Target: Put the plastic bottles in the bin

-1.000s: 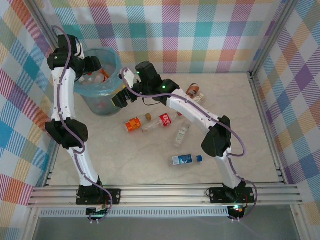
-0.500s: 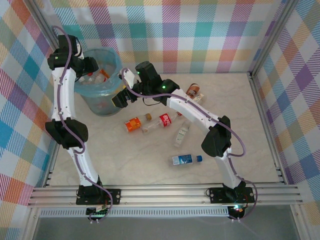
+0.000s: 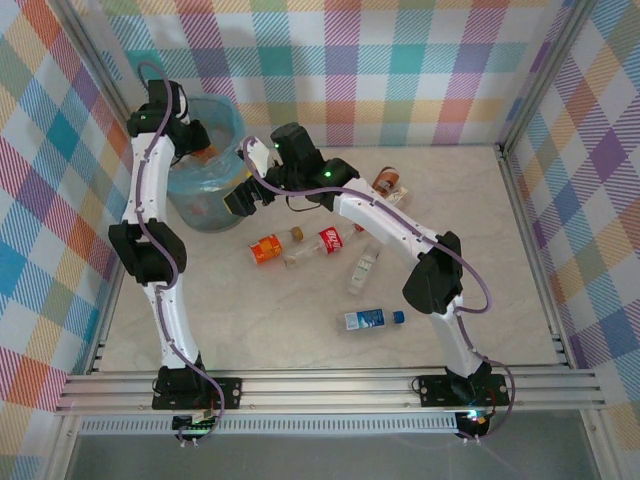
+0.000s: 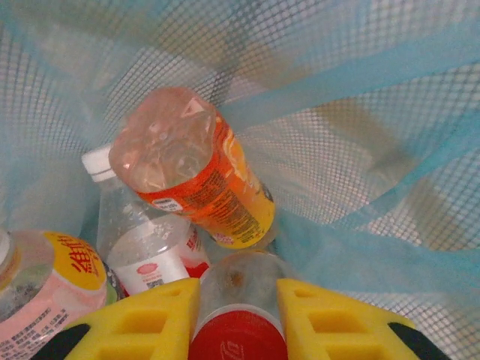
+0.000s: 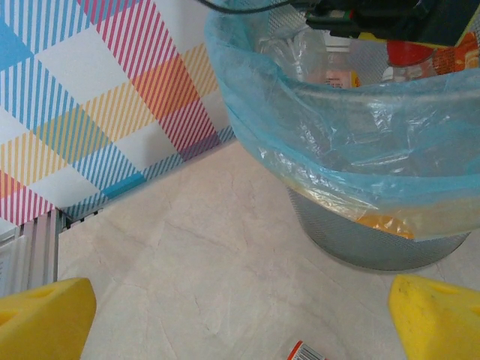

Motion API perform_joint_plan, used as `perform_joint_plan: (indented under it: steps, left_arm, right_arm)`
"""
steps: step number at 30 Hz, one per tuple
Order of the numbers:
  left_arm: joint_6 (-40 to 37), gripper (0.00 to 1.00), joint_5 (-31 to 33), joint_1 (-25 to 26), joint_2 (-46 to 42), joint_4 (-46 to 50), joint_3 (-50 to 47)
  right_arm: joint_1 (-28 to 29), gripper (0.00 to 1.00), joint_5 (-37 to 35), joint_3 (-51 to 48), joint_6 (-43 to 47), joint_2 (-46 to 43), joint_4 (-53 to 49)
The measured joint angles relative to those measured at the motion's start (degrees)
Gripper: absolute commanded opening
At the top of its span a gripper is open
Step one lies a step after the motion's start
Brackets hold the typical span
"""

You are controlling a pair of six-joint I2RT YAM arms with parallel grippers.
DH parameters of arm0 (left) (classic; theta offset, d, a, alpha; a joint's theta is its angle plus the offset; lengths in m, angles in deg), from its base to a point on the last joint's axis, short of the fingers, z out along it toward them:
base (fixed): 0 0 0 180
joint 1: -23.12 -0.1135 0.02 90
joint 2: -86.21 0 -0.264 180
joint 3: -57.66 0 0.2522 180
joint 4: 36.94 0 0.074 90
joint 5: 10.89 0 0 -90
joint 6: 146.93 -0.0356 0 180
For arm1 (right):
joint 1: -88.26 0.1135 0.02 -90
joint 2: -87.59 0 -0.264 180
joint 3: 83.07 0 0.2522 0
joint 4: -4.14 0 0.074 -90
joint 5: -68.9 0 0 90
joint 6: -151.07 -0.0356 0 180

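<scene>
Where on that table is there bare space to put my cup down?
The wide bare stretch right of the right arm, up to the side rail, and the near strip before the blue-labelled bottle. Crowded: the bottles mid-table beside the bin.

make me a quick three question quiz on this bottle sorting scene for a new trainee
1. True or false: the right gripper, facing the bin, holds a bottle.
2. The left gripper hangs: A beside the bin; B over the bin's opening; C behind the bin.
3. What colour is the label on the bottle between the left gripper's fingers?

Key: 1 false, it is open and empty. 2 B. 3 red.
</scene>
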Motion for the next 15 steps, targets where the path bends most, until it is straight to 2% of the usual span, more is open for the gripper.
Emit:
perform_joint_plan:
  steps: [4, 6, 10, 15]
  left_arm:
    - [0.68, 0.61, -0.72, 0.74, 0.72, 1.44, 0.26]
    - [1.18, 0.68, -1.20, 1.22, 1.62, 2.56, 1.22]
    - [2.03, 0.76, -1.88, 1.64, 1.53, 3.98, 4.31]
    - [2.82, 0.77, -2.12, 1.64, -5.42, 3.67, 4.83]
  right_arm:
    - [-0.22, 1.00, 0.00, 0.00, 0.00, 0.00, -0.63]
    - [-0.39, 1.00, 0.00, -0.02, -0.02, 0.00, -0.92]
    - [-0.50, 0.99, 0.00, 0.00, 0.00, 0.00, -1.33]
    - [-1.11, 0.99, -0.61, -1.29, 0.74, -1.14, -2.82]
